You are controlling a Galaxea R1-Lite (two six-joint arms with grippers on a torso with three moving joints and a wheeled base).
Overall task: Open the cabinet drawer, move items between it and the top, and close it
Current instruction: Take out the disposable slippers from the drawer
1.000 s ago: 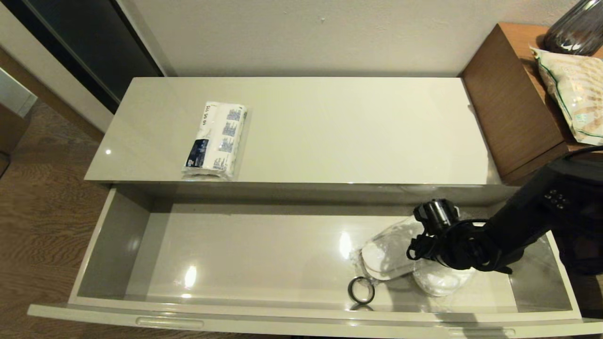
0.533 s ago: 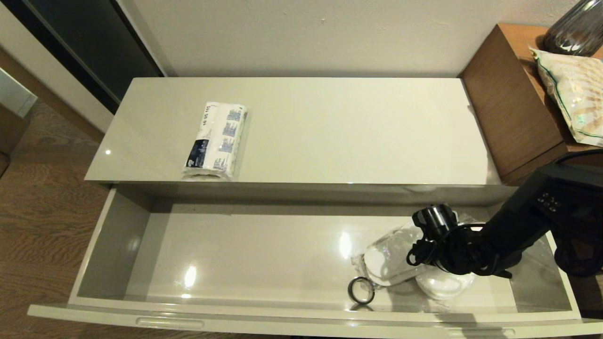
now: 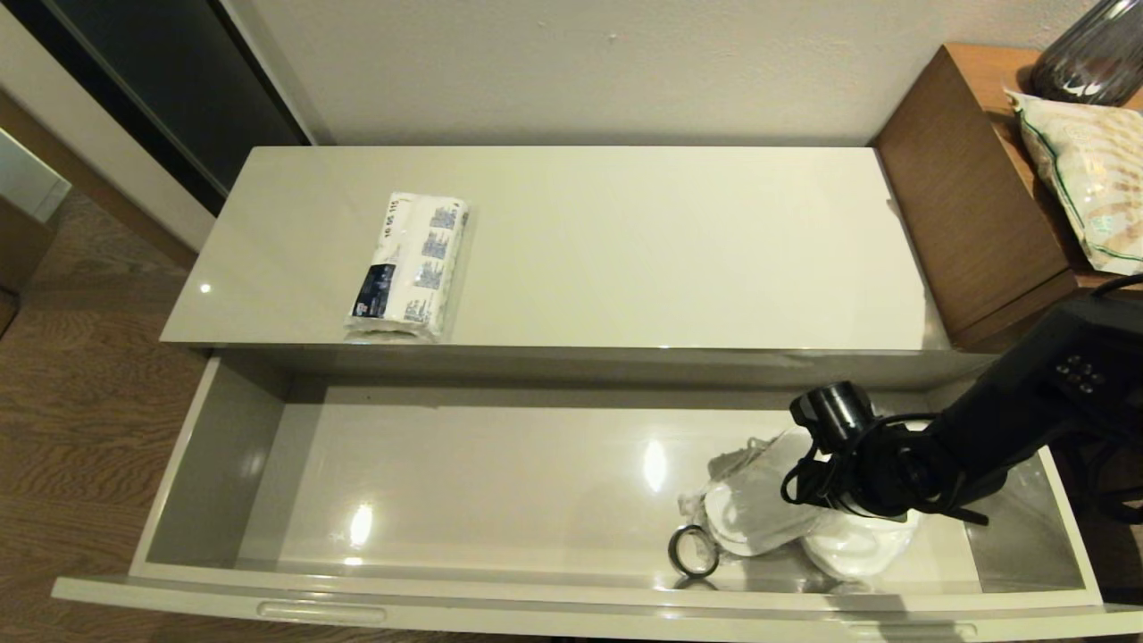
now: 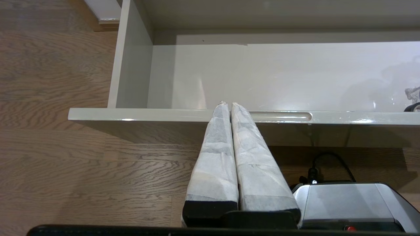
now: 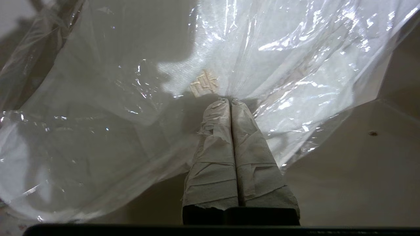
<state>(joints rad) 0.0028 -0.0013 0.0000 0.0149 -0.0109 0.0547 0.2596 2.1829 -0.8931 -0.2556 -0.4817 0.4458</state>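
Your flat white slippers in crinkled clear plastic (image 3: 759, 513) lie at the right end of the open glossy grey-beige drawer (image 3: 446, 482), the right gripper (image 5: 230, 101) pinching their wrapper to lift them, the left gripper (image 4: 228, 105) parked, fingers together.

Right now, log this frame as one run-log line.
drawer: open | right gripper: shut on slippers bag, in drawer | tissue pack: on top | left gripper: shut, idle at drawer front

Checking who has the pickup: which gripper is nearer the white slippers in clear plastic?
Right. The right gripper is shut on the white slippers in clear plastic inside the grey-beige drawer; the left gripper sits outside its front, far off.
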